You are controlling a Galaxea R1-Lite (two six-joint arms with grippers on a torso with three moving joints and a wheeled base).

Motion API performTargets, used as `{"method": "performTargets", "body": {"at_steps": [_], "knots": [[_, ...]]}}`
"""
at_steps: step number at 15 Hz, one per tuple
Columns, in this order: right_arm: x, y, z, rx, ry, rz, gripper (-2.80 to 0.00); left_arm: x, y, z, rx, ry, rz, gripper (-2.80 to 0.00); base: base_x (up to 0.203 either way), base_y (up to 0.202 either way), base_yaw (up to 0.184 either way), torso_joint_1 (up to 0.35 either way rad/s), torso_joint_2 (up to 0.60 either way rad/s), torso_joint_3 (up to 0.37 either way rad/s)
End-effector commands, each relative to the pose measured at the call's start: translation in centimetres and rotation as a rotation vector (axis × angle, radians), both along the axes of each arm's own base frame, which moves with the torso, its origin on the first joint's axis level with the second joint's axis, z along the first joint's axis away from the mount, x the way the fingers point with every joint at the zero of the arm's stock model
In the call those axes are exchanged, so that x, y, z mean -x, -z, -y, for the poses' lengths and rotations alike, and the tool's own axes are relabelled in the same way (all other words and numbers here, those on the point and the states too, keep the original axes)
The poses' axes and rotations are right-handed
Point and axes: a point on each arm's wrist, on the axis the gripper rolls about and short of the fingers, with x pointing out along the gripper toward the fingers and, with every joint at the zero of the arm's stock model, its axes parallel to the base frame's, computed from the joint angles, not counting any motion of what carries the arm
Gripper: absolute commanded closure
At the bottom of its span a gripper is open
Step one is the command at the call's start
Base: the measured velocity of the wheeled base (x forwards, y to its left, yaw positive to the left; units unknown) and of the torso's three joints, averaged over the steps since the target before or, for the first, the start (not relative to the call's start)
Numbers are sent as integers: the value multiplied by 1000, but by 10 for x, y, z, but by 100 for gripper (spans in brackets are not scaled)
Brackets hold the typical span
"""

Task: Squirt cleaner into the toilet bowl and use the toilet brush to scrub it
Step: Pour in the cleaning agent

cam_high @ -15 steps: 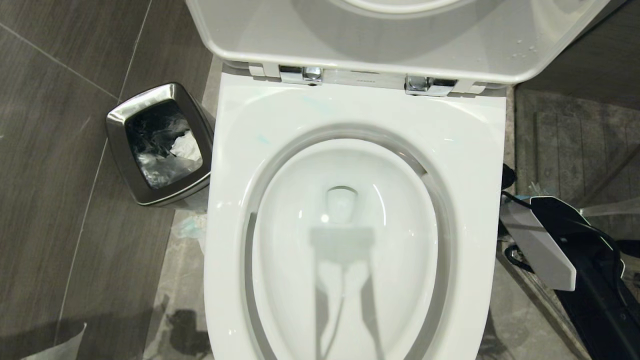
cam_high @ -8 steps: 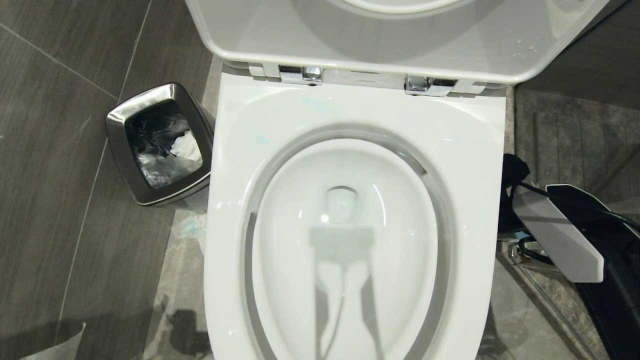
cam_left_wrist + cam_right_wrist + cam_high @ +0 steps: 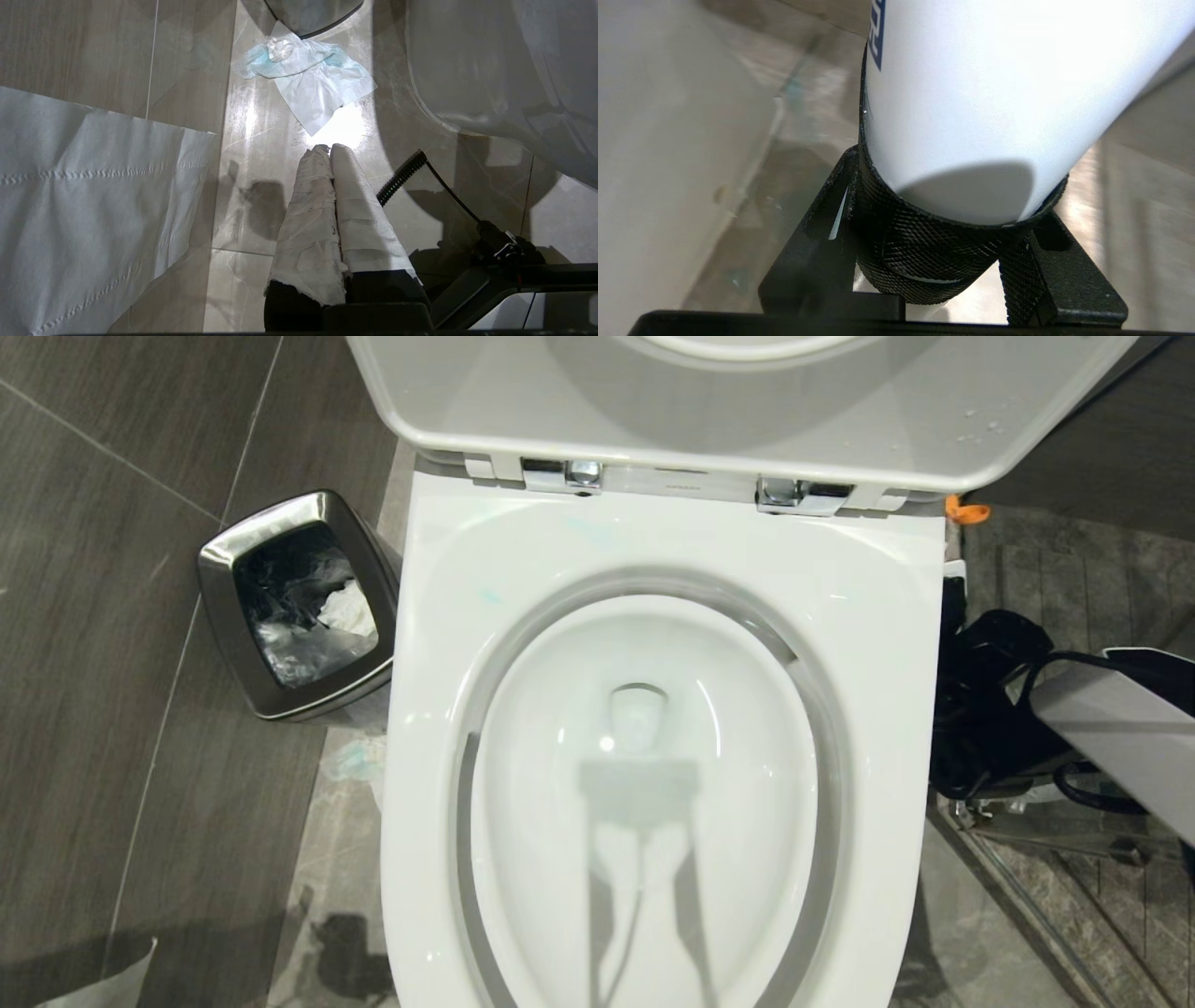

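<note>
Two grippers, one at work. The right gripper (image 3: 938, 242) has its black knurled fingers (image 3: 817, 242) clamped on either side of a white bottle (image 3: 994, 93) with blue print, gripped low on the body, probably so that the outlet end stays free to be aimed. In the head view the right arm (image 3: 1111, 728) lies beside the toilet bowl (image 3: 653, 551), just off its right edge and not yet over the basin. A small orange tip (image 3: 962, 511) shows near the hinge and may be the bottle's nozzle; this cannot be confirmed. The lid (image 3: 747, 411) stands raised, leaving the basin open to receive cleaner. The left gripper (image 3: 329, 149) is parked low, pointing at the floor (image 3: 243, 196), its white-wrapped fingers (image 3: 308, 224) pressed together and empty. A crumpled tissue (image 3: 317, 79) lies ahead of it. A steel waste bin (image 3: 219, 607) stands left of the bowl. The toilet brush is not in view; scrubbing is judged not yet begun.
</note>
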Motion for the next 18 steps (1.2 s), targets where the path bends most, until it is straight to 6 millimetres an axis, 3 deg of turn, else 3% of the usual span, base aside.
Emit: {"method": "performTargets", "body": {"at_steps": [1,8,11,18], "knots": [[31,-35,8,-8,17,37,0,0,0,0,-1,0,-1,0,0,0,0,-2,27,-1],[108,-94,13,-57,9,103,0,0,0,0,0,0,-1,0,0,0,0,0,0,0],[151,-106,14,-61,10,106,0,0,0,0,0,0,-1,0,0,0,0,0,0,0],[253,-166,17,-100,14,129,0,0,0,0,0,-2,-1,0,0,0,0,0,0,0]]}}
